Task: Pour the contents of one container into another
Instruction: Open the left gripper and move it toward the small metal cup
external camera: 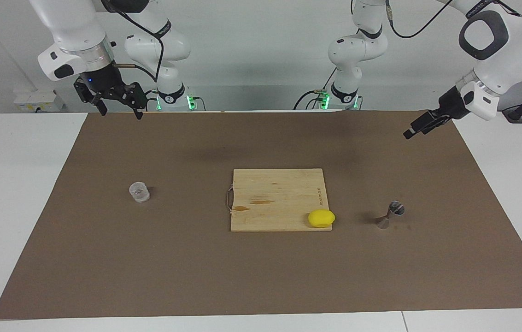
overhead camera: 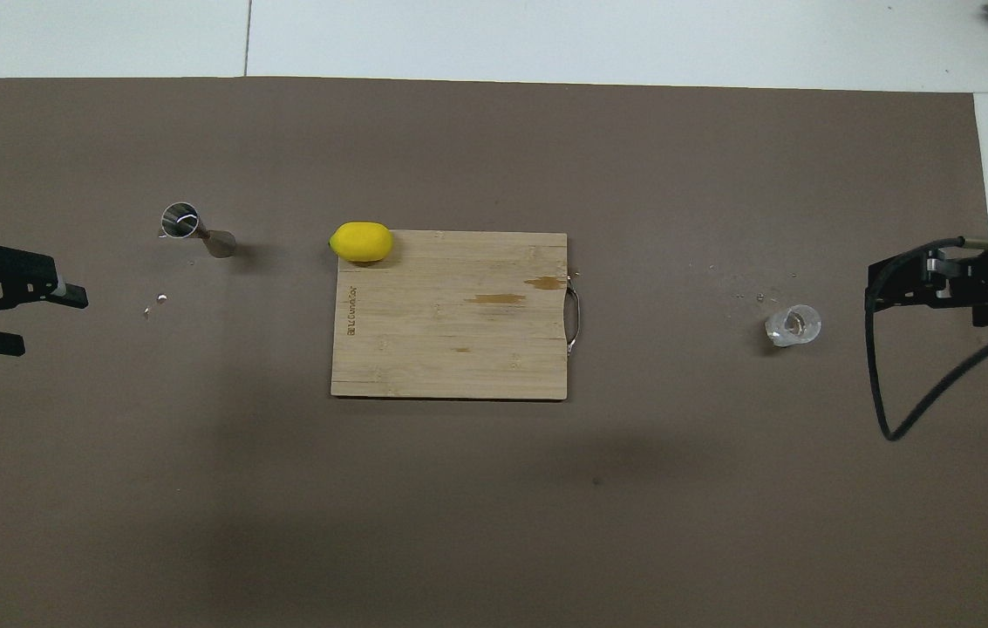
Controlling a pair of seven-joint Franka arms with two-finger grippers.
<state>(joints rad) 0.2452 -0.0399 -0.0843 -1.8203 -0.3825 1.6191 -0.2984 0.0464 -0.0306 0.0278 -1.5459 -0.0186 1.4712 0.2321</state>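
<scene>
The small clear glass cup (external camera: 139,192) (overhead camera: 793,324) stands on the brown mat toward the right arm's end. Toward the left arm's end stands the steel hourglass jigger (external camera: 390,215) (overhead camera: 195,232), upright. My left gripper (external camera: 411,132) (overhead camera: 33,319) hangs open over the mat's edge at its own end, well clear of the jigger and holding nothing. High over the mat's corner at the other end, my right gripper (external camera: 120,110) (overhead camera: 882,281) is open and empty, apart from the cup.
A wooden cutting board (external camera: 274,198) (overhead camera: 450,349) with a metal handle lies mid-mat. A yellow lemon (external camera: 321,218) (overhead camera: 361,242) rests at its corner toward the jigger. Small specks (overhead camera: 162,298) lie on the mat (external camera: 261,276) near the jigger and the cup.
</scene>
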